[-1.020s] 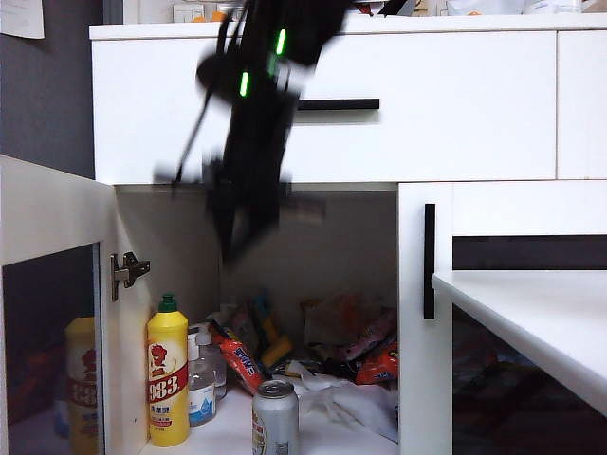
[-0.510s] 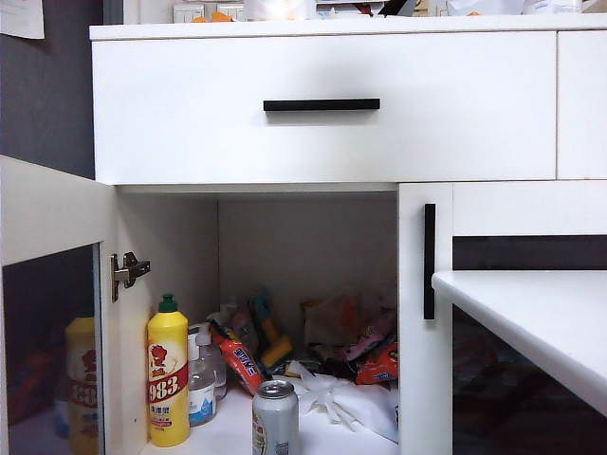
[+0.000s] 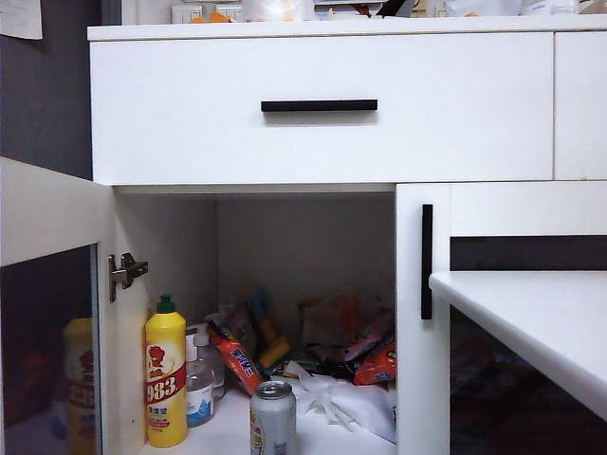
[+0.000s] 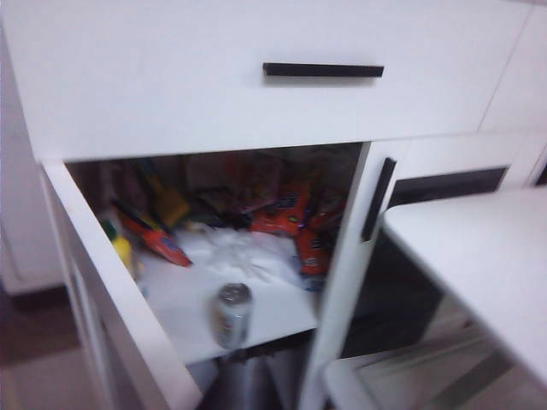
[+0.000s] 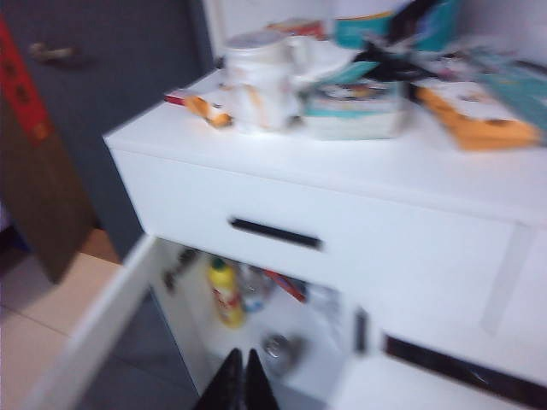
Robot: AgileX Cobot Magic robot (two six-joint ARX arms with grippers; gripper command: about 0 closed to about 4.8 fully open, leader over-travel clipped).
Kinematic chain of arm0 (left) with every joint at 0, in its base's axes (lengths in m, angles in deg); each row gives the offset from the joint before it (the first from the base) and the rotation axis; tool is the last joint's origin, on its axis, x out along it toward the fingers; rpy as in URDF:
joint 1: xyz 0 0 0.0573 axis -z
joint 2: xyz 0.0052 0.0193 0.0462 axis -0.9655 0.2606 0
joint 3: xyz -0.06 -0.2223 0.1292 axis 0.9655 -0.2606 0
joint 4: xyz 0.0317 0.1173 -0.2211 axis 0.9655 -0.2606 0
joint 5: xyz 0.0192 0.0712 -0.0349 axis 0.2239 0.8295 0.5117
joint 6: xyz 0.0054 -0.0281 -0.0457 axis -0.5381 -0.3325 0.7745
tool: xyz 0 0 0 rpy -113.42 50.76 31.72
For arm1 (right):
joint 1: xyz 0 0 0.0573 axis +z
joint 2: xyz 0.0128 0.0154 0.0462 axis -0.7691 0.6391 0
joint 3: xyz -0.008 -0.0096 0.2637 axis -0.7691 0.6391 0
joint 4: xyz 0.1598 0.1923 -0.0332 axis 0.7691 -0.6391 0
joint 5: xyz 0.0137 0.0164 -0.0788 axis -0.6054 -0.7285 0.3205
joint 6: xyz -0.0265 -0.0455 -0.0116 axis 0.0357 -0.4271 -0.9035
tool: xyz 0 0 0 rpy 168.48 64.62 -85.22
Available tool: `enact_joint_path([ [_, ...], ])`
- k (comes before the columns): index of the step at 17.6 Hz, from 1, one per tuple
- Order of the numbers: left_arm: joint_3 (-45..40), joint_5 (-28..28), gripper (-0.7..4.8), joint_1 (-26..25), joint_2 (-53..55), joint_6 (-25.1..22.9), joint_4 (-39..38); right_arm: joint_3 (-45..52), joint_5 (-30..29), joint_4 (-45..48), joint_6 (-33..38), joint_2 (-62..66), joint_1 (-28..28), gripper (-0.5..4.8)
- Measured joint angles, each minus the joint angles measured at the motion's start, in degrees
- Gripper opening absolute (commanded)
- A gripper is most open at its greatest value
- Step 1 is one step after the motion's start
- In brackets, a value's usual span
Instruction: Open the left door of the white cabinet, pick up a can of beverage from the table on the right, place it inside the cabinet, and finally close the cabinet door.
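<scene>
The white cabinet (image 3: 190, 104) has its left door (image 3: 47, 218) swung wide open. The can of beverage (image 3: 273, 417) stands upright at the front of the shelf inside; it also shows in the left wrist view as the can (image 4: 232, 314) and in the right wrist view as the can (image 5: 278, 346). The table (image 3: 541, 322) juts in on the right. No arm shows in the exterior view. My left gripper (image 4: 244, 384) is a dark blur in front of and below the shelf edge, holding nothing visible. My right gripper (image 5: 240, 376) is shut and empty, high over the open compartment.
A yellow bottle (image 3: 166, 379) with a green cap, small clear bottles and snack packets (image 3: 332, 341) crowd the shelf behind the can. The right door (image 3: 422, 398) is closed, its black handle (image 3: 427, 261) upright. Boxes and jars (image 5: 342, 77) clutter the cabinet top above the drawer (image 3: 322, 142).
A blurred dark arm crossed in front of the drawer one second ago and has left the exterior view. The can stays on the shelf and the left door stays open.
</scene>
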Motion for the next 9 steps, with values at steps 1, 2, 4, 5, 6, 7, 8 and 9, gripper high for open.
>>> enact_joint_path([
  [1, 0.0, 0.22, -0.05, 0.0, 0.35, -1.95, -0.04, 0.44, 0.02, -1.99, -0.79, -1.33, 0.0, -0.01],
  [2, -0.33, 0.33, -0.05, 0.0, 0.81, -4.31, -0.31, 3.06, -0.02, -4.61, -2.27, -3.8, 0.0, -0.01],
  [4, -3.37, 0.17, -0.05, 0.0, 1.27, -6.75, -1.44, 10.93, -0.85, -6.6, -3.23, -8.92, 0.0, -0.01],
  [5, -4.74, -0.55, -0.05, 0.0, 1.38, -6.84, -2.36, 14.78, -1.95, -6.32, -3.34, -11.56, 0.0, -0.01],
  [6, -6.49, -1.51, -0.05, 0.0, 1.66, -5.68, -3.23, 21.18, -3.76, -2.86, -3.37, -15.82, 0.0, -0.01],
  [7, -7.34, -1.18, -0.05, 0.02, 1.77, -3.39, -3.5, 25.57, -4.44, -0.46, -3.39, -18.56, 0.0, -0.01],
  [8, -8.26, 1.18, -0.06, 0.0, 1.73, -0.31, -3.8, 32.98, -4.66, 3.58, -3.21, -22.75, 0.0, -0.01],
  [9, -8.46, 3.06, -0.05, -0.02, 1.84, 0.46, -4.02, 38.32, -4.68, 6.88, -2.21, -25.62, 0.0, -0.01],
])
